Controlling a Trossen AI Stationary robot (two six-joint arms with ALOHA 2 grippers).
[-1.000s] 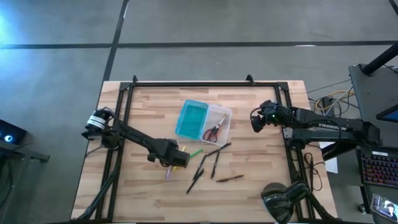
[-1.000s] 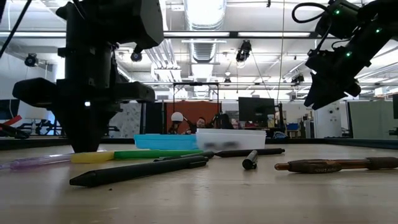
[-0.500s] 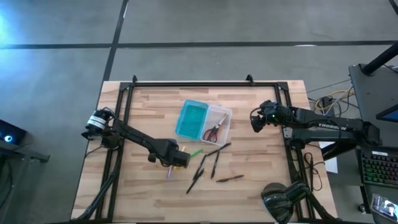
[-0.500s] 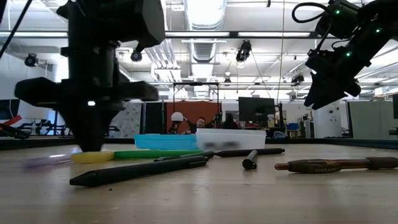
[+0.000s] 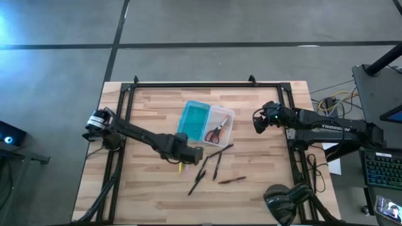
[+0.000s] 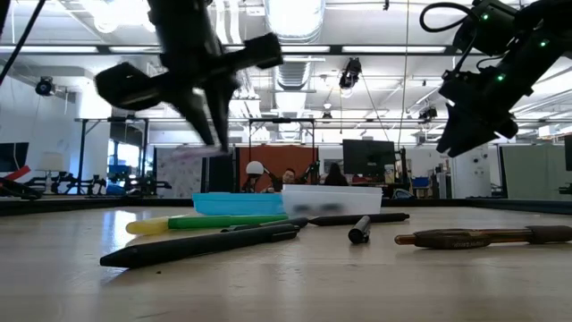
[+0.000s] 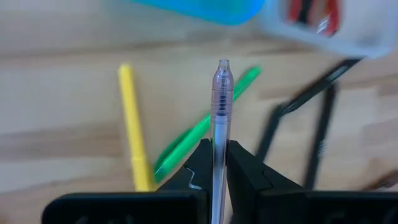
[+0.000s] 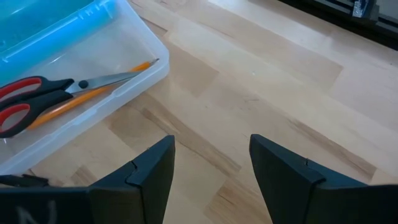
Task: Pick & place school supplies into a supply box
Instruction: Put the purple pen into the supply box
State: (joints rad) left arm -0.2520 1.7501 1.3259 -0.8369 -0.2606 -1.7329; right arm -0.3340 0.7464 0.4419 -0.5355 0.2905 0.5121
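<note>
My left gripper (image 5: 188, 152) (image 7: 216, 163) is shut on a translucent pink pen (image 7: 221, 106) and hangs above the table near the supply box. The box lies open, with a teal half (image 5: 195, 119) and a clear half (image 5: 221, 120). Red-handled scissors (image 8: 37, 93) and an orange pencil (image 8: 99, 92) lie in the clear half. A yellow pen (image 7: 130, 124), a green pen (image 7: 202, 127), dark pens (image 5: 202, 172) and a brown pen (image 5: 232, 180) lie flat on the table. My right gripper (image 5: 257, 119) (image 8: 211, 152) is open, raised to the right of the box. My left gripper pinches the pink pen's shaft (image 7: 219, 146) between its two fingers (image 7: 200, 163). The fingers come from above, pointing down. The pen's ribbed end (image 7: 222, 74) sticks out well past the fingertips. The pen is lifted clear of the table, over the green pen.
A black frame runs along the table's far edge (image 5: 201, 83) and down both sides. Bare wood lies near the table's near edge (image 5: 157, 201) and to the right of the pens (image 5: 264, 169). People and monitors show in the room beyond (image 6: 286, 176).
My left gripper, which stood low over the table at the pink pen, has risen and moved toward the table's right and far side, toward the box. The pink pen has been lifted clear of the table. The other pens lie where they were.
</note>
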